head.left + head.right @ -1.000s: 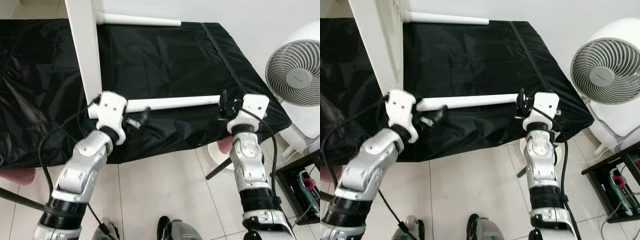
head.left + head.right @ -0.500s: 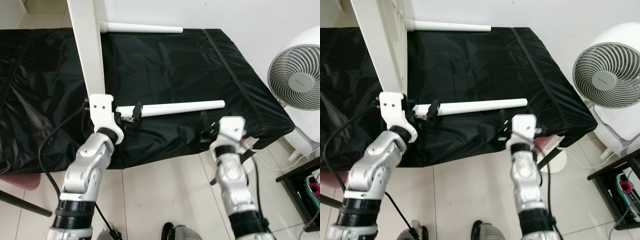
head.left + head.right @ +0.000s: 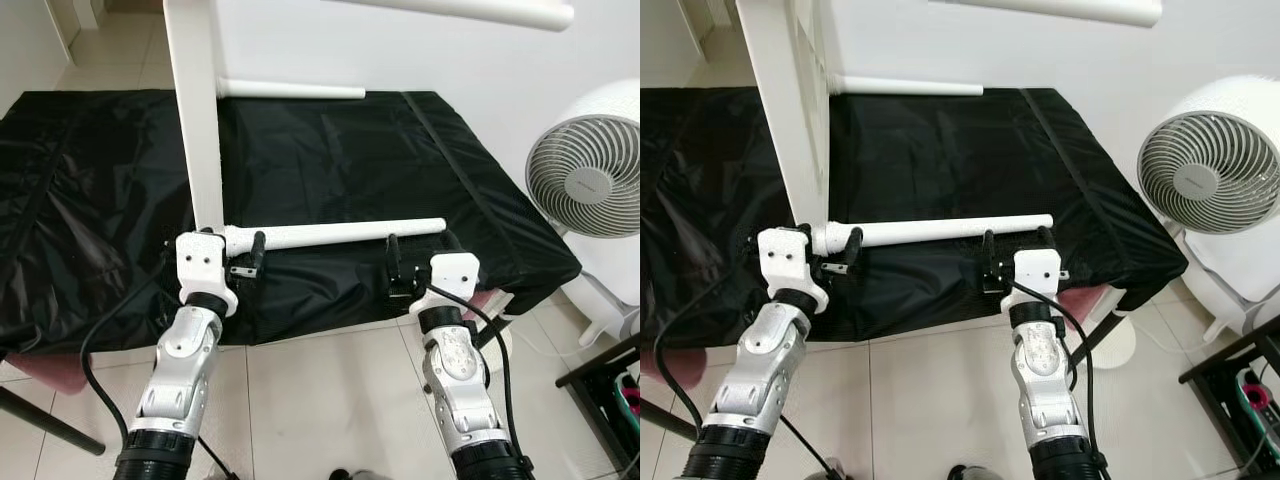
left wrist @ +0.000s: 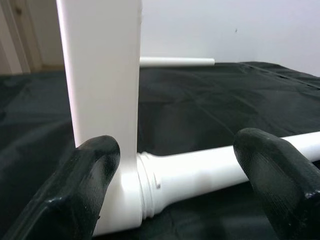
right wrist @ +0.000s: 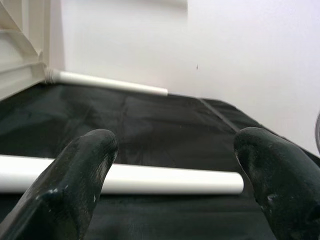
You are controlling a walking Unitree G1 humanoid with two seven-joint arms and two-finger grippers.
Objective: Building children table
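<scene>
nearest the front edge of the black-covered table, the left gripper and right gripper both sit low, each with its black fingers spread and closed on nothing. just beyond them the white table leg lies on the cloth with its long axis running along that front edge, its threaded end meeting the foot of the upright white tabletop panel by the left gripper and its free end pointing toward the table's right side. in the left wrist view the joint lies straight ahead between the open fingers, so the left arm is nearer the connection; in the right wrist view the free end lies crosswise beyond the fingertips, apart from them. a second white leg projects along the far edge, and a white fan stands off the right edge.
</scene>
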